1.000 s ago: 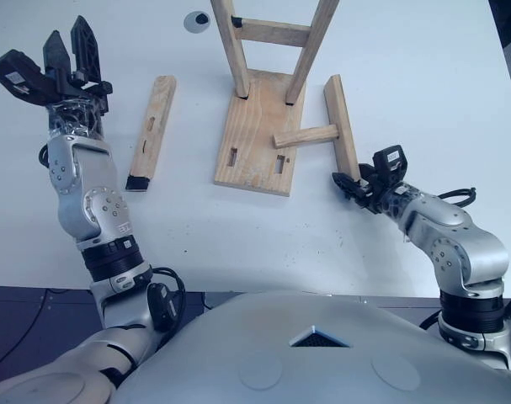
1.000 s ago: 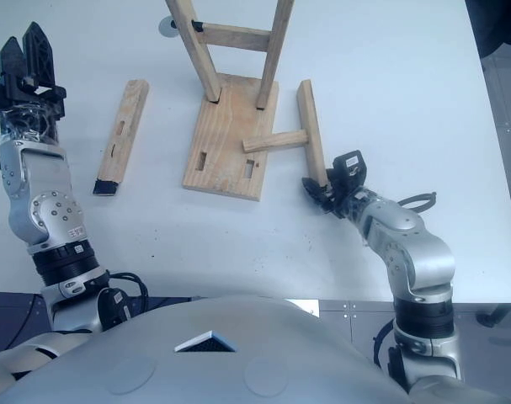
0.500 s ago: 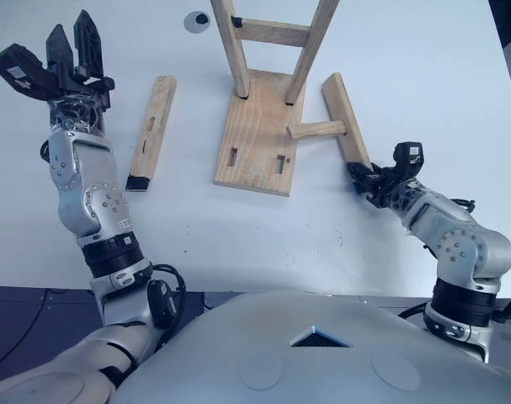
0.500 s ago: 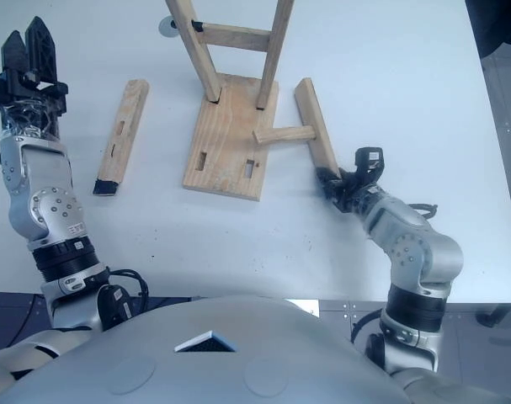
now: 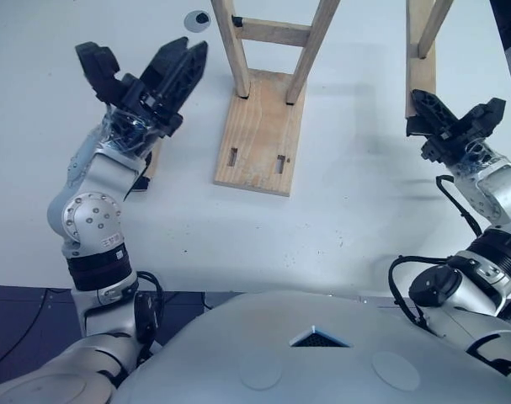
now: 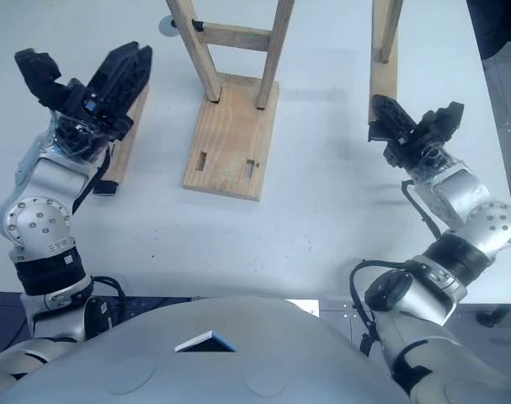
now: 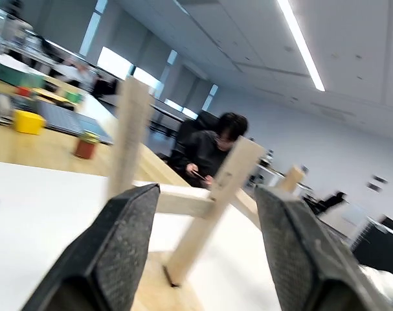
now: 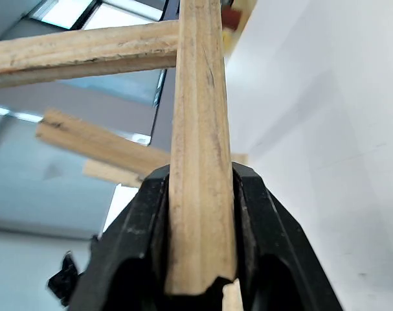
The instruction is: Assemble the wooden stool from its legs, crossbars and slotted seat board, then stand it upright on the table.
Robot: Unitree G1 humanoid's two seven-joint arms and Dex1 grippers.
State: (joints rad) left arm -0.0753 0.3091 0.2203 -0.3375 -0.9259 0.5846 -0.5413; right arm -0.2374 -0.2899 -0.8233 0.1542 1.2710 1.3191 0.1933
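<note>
The slotted seat board (image 5: 253, 139) lies flat mid-table, with two legs joined by a crossbar (image 5: 273, 32) standing in its far slots. My right gripper (image 5: 454, 123) is shut on the near end of a third leg (image 5: 419, 50), held level in the air at the right, with a crossbar stub (image 5: 430, 25) on it. The right wrist view has that leg (image 8: 199, 123) clamped between the fingers (image 8: 134, 253). My left gripper (image 5: 142, 71) stands open over the far part of a loose leg (image 6: 123, 143) lying left of the board. The left wrist view looks between its fingers (image 7: 122, 249) at the standing legs (image 7: 217, 201).
A small grey disc (image 5: 196, 19) lies on the white table (image 5: 339, 227) far behind the left gripper. The table's front edge runs just before the robot; its right edge is close to the right arm. A bare strip of table separates the board from the right gripper.
My right gripper has lifted the leg with its crossbar stub off the table beside the board and holds it level at the right. The left arm swung inward over the loose leg.
</note>
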